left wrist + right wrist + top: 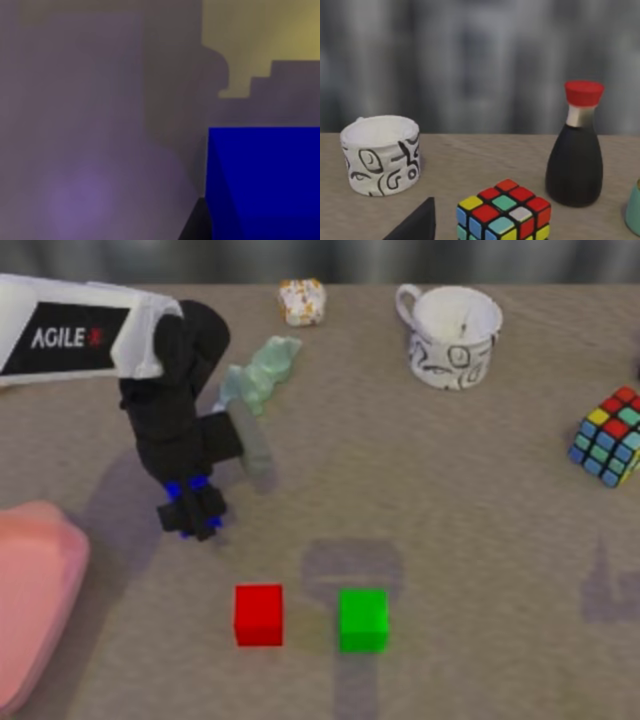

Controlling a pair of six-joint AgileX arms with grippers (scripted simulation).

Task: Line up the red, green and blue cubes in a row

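Over the table's left half, the left gripper (193,517) had its fingers clamped on the blue cube (265,180), up-left of the red cube (259,615) and green cube (363,619), seemingly to extend their row.

1. White mug (452,335) with black doodles, about 1 o'clock on the table, upright, handle toward 9 o'clock.
2. Puzzle cube (608,436) of many coloured squares, at 3 o'clock by the right edge.
3. White block speckled with orange (302,302), 12 o'clock, at the far edge.
4. Pale green translucent figure (258,390), about 11 o'clock, lying on the table.
5. Pink soft-looking object (32,595), 8 o'clock, at the left edge.
6. Dark bottle with red cap (576,147), upright, near the puzzle cube, apart from it.
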